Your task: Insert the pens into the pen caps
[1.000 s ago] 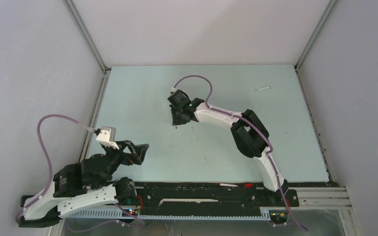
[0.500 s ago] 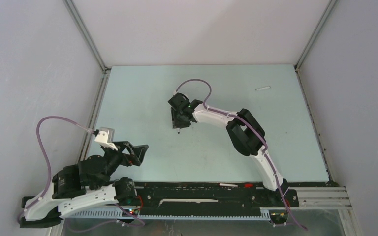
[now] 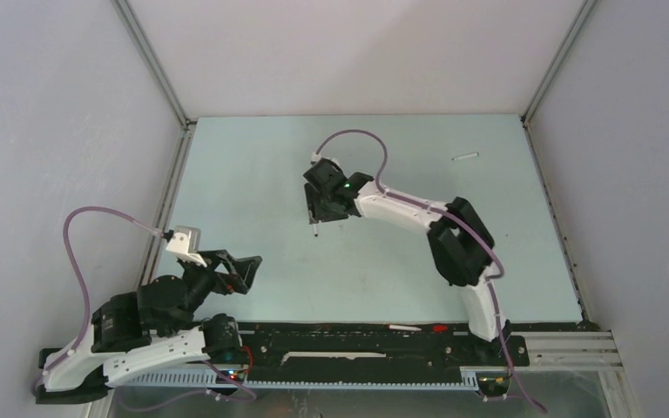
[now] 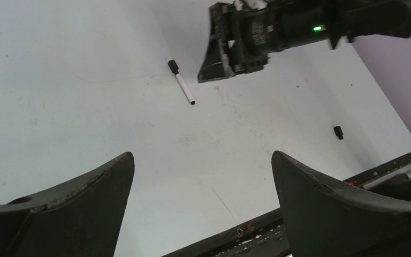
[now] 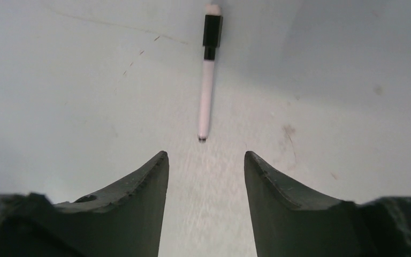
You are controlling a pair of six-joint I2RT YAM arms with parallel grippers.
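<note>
The right gripper (image 5: 204,160) is hovering spread near a capped pen (image 5: 206,101), whose far end is just within view. The left gripper (image 4: 202,160) is gaping too.

My left gripper (image 4: 202,158) gapes wide at the bottom edge. Upper centre, a white pen (image 4: 182,87) lies just beside the right gripper (image 4: 217,64). A loose pen cap (image 4: 338,131) sits at right.

Robot lab test cell: pale bench (image 3: 253,174) boxed in by plain grey wall panels (image 3: 52,131) on alu frame posts (image 3: 152,61); L arm (image 3: 152,353) & R arm (image 3: 401,207) bolted to black base rail (image 3: 357,335), w/ purple cables (image 3: 353,133) looping off them.
</note>
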